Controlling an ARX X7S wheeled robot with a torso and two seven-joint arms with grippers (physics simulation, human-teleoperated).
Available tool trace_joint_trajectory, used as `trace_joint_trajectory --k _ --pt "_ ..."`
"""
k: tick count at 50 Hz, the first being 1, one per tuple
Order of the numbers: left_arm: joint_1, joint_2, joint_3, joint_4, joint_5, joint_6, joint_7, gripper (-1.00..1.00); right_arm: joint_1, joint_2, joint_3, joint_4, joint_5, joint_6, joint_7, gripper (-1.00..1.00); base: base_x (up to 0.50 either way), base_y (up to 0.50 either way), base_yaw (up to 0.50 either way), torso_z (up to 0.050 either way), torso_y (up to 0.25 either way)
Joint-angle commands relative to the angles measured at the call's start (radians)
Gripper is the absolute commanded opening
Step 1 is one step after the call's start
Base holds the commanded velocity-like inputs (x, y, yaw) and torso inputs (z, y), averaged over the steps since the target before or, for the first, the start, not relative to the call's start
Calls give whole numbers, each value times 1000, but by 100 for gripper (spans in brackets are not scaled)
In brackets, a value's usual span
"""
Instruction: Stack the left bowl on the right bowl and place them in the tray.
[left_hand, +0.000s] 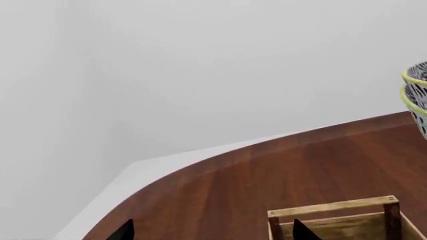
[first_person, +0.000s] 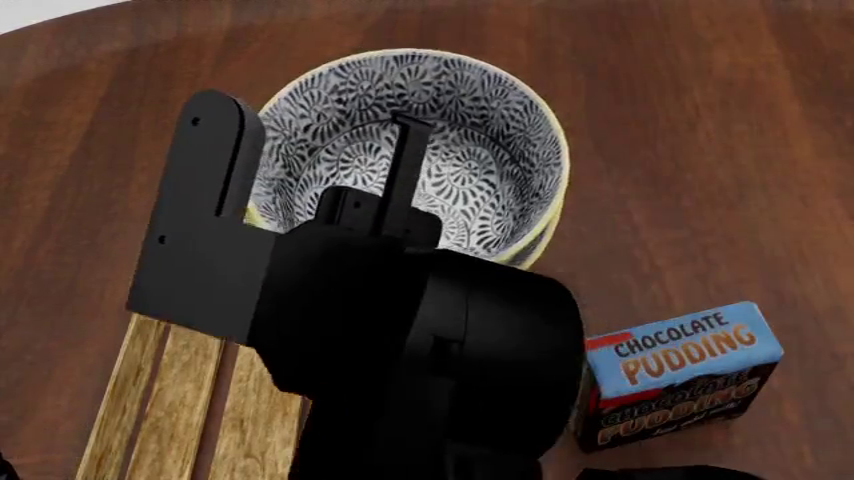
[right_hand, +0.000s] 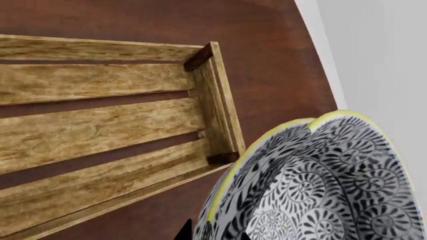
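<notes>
Two black-and-white patterned bowls with yellow rims are nested one in the other. My right gripper is shut on their near rim, one finger outside and the other inside the bowl. In the head view its arm covers the bowls' near side, and one finger reaches into the bowl. The light-wood slatted tray lies beside the bowls and shows in the head view at lower left. My left gripper is open and empty over the table by the tray's end. The stacked bowls show at that view's edge.
A blue-and-black chocolate pudding box stands on the dark wood table to the right of my arm. The table's curved edge meets a pale grey floor or wall beyond.
</notes>
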Motion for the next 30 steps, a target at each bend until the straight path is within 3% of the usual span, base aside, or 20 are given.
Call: trace_joint_trajectory --k 1,21,30 --pt "6 -1 -19 8 -8 0 -1 100 -14 -56 -17 -2 -23 0 -39 -100 0 0 0 10 0" --pt "13 2 -41 13 -5 4 9 100 -30 -143 -20 6 15 -2 -37 -100 0 0 0 0 1" --pt "7 -1 -43 7 5 -7 8 100 -83 -164 54 58 120 -110 49 -100 0 0 0 0 1"
